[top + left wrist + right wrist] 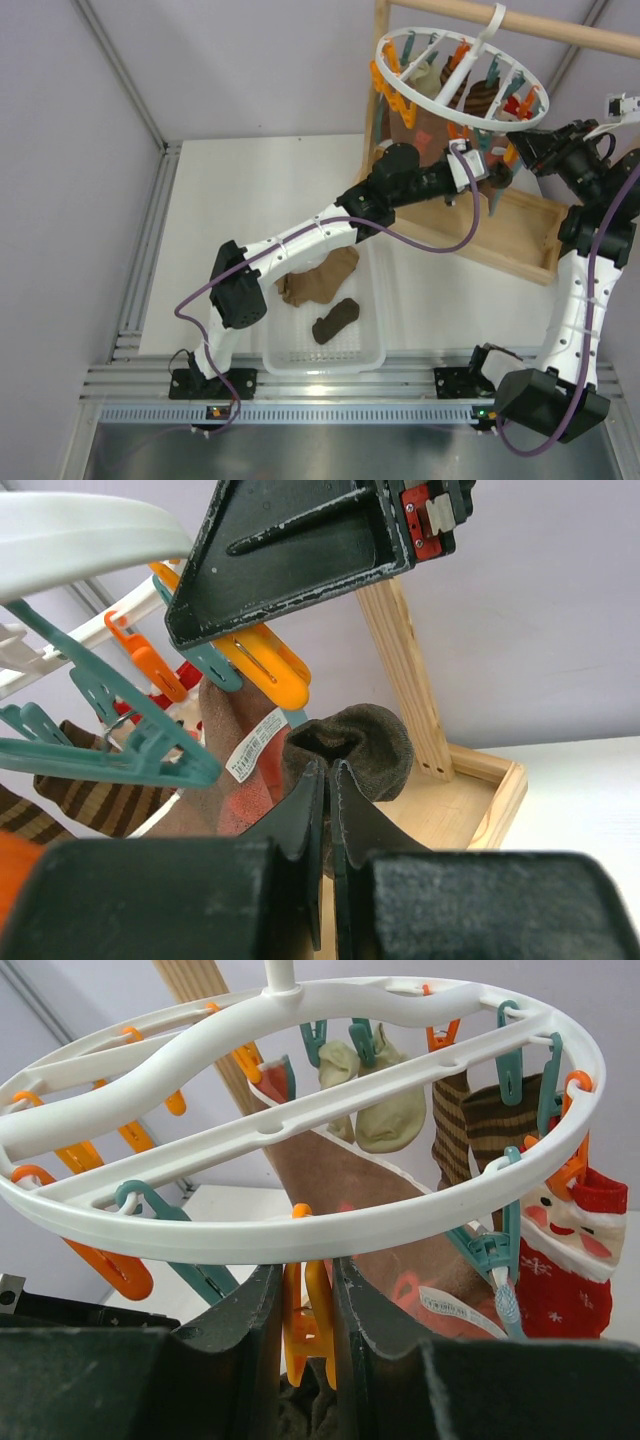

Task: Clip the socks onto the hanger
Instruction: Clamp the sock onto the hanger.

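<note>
Looking at this one, the job's somewhere around the middle by my reckoning. The left gripper [328, 770] has its fingers pressed together on a dark brown sock [365, 748], pinching it by the edge and holding it up just under the rim of the hanger [300, 1225], over at the far right of the scene. The right gripper [305, 1275] is clamped on an orange peg [305, 1335] dangling off that same stretch of rim, one finger on each side. My guess is it's squeezing the peg so its mouth opens. In the left wrist view the bunched sock sits just below that peg, really close, but whether it's actually in the mouth yet is impossible to tell.

Done so far: a couple of pale socks [385, 1110], some striped brown socks [500, 1125] and a red Santa sock [560, 1270] hang from pegs round the ring, with a reddish printed cloth [340, 1185] in there too.

Left to do: a tan sock [322, 280] and a second dark sock [336, 319] lie in the white basket [325, 362] at the near edge of the table, between the two arm bases. So it's get this one clipped, then two more trips by the look of it
</note>
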Action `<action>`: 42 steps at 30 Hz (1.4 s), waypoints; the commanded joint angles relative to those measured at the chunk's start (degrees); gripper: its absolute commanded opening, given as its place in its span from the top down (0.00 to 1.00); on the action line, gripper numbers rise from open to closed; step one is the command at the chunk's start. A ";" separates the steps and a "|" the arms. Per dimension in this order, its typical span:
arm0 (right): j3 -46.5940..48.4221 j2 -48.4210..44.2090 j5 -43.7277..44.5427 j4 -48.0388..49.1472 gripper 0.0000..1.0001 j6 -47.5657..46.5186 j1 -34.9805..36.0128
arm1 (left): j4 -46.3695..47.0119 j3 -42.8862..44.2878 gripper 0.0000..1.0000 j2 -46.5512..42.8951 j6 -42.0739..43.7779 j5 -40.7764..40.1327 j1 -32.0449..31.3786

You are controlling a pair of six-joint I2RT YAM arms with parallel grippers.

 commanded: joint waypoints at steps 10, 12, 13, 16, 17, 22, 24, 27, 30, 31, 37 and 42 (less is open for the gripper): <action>-1.06 1.06 -0.65 0.26 1.00 0.16 0.28 | 6.50 2.98 1.00 -0.51 -2.28 -0.92 0.16; -1.15 1.14 -0.65 0.17 1.00 0.25 0.36 | 6.77 2.98 1.00 -0.42 -2.54 -1.01 0.16; -1.23 1.14 -0.65 0.26 1.00 0.25 0.36 | 7.03 3.07 1.00 -0.42 -2.54 -1.00 0.16; -1.24 1.23 -0.65 0.43 1.00 0.25 0.28 | 7.65 3.16 1.00 -0.24 -2.98 -1.18 0.16; -1.24 1.23 -0.65 0.43 1.00 0.25 0.36 | 7.82 3.16 1.00 -0.24 -3.16 -1.18 0.16; -1.15 1.23 -0.65 0.70 1.00 0.69 0.36 | 8.35 4.12 1.00 0.37 -3.69 -0.74 0.08; -1.06 1.23 -0.65 0.70 1.00 0.78 0.36 | 8.61 4.30 1.00 0.64 -3.69 -0.83 0.07; -1.06 1.23 -0.73 0.52 1.00 0.78 0.45 | 9.58 4.39 1.00 0.99 -3.95 -1.44 0.07; -1.06 1.15 -0.56 0.26 1.00 0.25 0.45 | 10.46 4.56 1.00 0.99 -4.48 -1.88 0.07; -0.97 1.14 -0.47 0.26 1.00 0.08 0.45 | 10.72 4.57 1.00 0.99 -4.74 -1.80 0.07; -0.97 0.88 -0.56 0.43 0.86 -0.28 0.37 | 11.25 4.65 1.00 1.08 -5.09 -1.36 -0.01; -0.80 0.44 -0.65 0.70 0.63 0.08 0.36 | 11.34 4.57 1.00 1.16 -5.09 -0.92 -0.01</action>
